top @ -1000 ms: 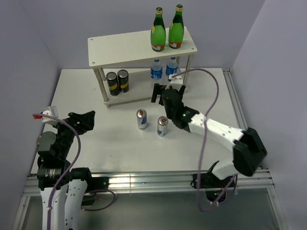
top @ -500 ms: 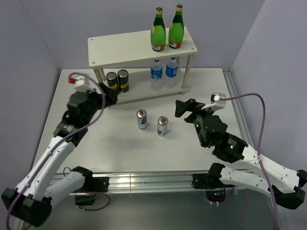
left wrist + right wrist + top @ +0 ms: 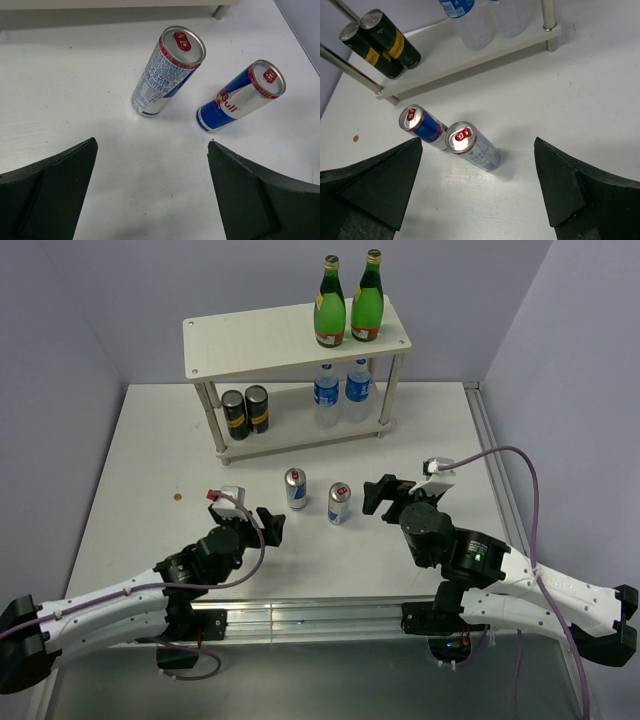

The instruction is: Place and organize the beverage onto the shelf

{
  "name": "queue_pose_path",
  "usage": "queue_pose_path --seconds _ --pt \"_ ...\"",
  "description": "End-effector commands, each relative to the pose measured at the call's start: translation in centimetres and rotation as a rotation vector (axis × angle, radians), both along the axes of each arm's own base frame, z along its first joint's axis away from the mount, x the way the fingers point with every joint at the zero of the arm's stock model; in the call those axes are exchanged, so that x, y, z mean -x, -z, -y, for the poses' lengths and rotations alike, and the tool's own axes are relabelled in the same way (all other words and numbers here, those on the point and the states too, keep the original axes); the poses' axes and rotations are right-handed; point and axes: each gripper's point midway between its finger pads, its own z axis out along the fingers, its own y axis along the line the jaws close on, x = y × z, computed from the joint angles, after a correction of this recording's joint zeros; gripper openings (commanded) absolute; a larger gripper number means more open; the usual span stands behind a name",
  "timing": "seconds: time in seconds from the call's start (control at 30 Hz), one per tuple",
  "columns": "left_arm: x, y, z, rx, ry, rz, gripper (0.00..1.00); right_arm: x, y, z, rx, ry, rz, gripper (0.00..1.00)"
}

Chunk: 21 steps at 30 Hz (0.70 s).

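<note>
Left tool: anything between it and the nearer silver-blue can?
Nothing. In the left wrist view, only bare white table lies between the open left tool and the nearer can. The second can stands beside it, outside that stretch.

silver-and-blue cans [image 3: 296,488] with red tabs at centre frame, green bottles [image 3: 329,310] with yellow labels up top — black cans [image 3: 234,412] banded yellow, clear water bottles [image 3: 326,390] labelled blue.

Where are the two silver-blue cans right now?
Top view: the silver-blue cans stand side by side on the table, centre, just in front of the shelf, between the left gripper and right gripper.
</note>
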Motion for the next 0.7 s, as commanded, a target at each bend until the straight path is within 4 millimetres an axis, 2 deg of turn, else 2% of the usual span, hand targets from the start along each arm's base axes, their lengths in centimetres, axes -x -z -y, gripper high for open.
queue_pose_path --seconds 0.0,0.1,0.17,0.2,0.27,0.3,0.33,0.37,0.47,0.67 --pt "-0.6 -1.1 1.4 0.082 -0.032 0.059 0.99 0.2 0.7 1.0 -0.017 0.049 -0.001 1.0" --pt "-0.5 0.6 2.8 0.042 0.004 0.058 0.99 0.3 1.0 1.0 -0.029 0.049 -0.003 1.0" --pt "-1.0 -0.5 3.7 0.098 0.007 0.105 0.99 0.4 1.0 1.1 -0.032 0.048 -0.004 1.0" --pt "-1.3 0.9 3.9 0.043 0.006 0.103 0.99 0.4 1.1 1.1 -0.031 0.049 -0.006 1.0" --pt "-2.3 0.2 4.6 0.052 -0.021 0.135 0.99 0.5 1.4 1.1 -0.033 0.048 -0.012 1.0" --pt "-2.8 2.0 4.7 -0.022 -0.036 0.124 0.99 0.5 1.4 1.2 -0.034 0.049 -0.013 1.0" --pt "-3.2 1.7 5.1 -0.009 -0.05 0.141 0.99 0.6 1.5 1.2 -0.037 0.044 -0.015 1.0" --pt "-3.7 2.9 5.6 -0.048 -0.055 0.13 0.99 0.7 1.6 1.2 -0.041 0.044 -0.017 1.0" --pt "-5.0 4.2 6.3 -0.077 -0.071 0.133 0.99 0.9 1.9 1.5 -0.051 0.041 -0.019 1.0" --pt "-7.0 5.4 6.8 -0.091 -0.096 0.147 0.99 1.2 2.6 2.0 -0.051 0.041 -0.022 1.0"
